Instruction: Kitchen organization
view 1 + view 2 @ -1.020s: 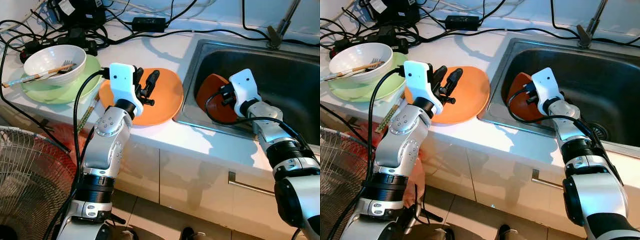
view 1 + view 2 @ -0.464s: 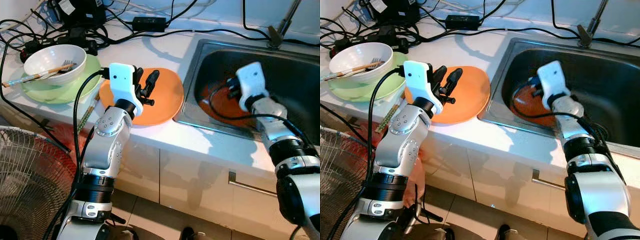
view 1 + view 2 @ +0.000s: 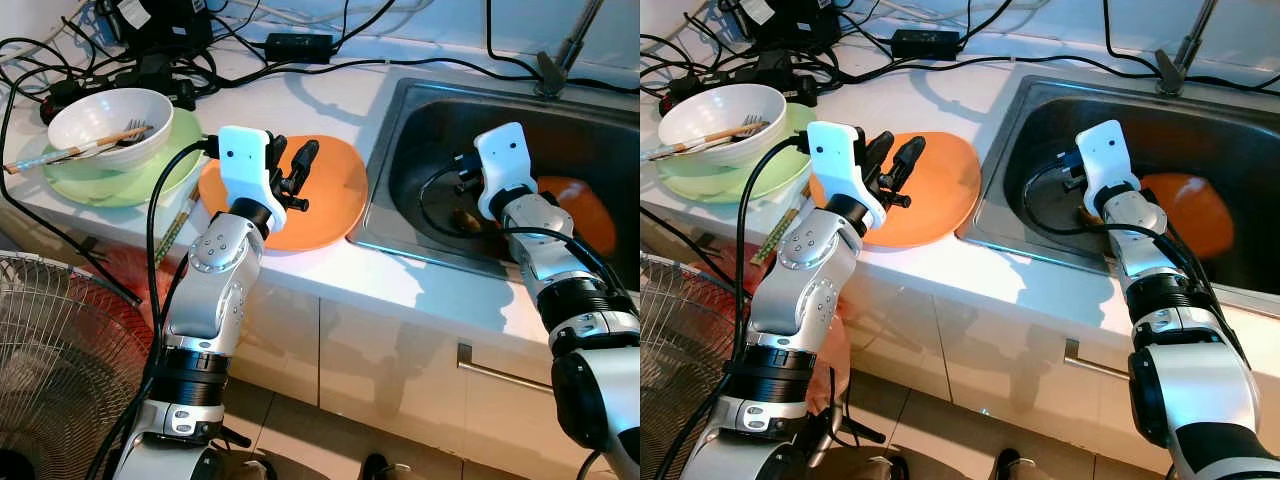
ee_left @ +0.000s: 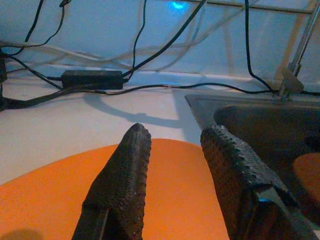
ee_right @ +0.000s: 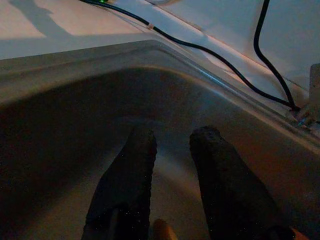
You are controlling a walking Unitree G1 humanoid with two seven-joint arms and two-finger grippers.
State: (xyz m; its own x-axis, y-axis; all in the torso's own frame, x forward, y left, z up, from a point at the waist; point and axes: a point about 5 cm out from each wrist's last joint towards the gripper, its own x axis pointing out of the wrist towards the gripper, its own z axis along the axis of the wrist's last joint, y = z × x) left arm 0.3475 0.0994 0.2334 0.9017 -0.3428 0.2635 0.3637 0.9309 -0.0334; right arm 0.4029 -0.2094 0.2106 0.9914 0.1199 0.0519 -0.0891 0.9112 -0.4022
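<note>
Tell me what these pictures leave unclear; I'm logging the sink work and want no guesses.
- Right pincer: in the eye views its white wrist housing covers the fingers.
- Small orange item near that pincer: cut off by the right wrist view's edge, too dark to identify.
- Orange plate in the sink: partly behind the right arm.
- Faucet: cut off at the top edge.

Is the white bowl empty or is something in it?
Not empty. The white bowl holds chopsticks and what looks like a fork; the chopsticks stick out over its rim. It sits on a green plate.
</note>
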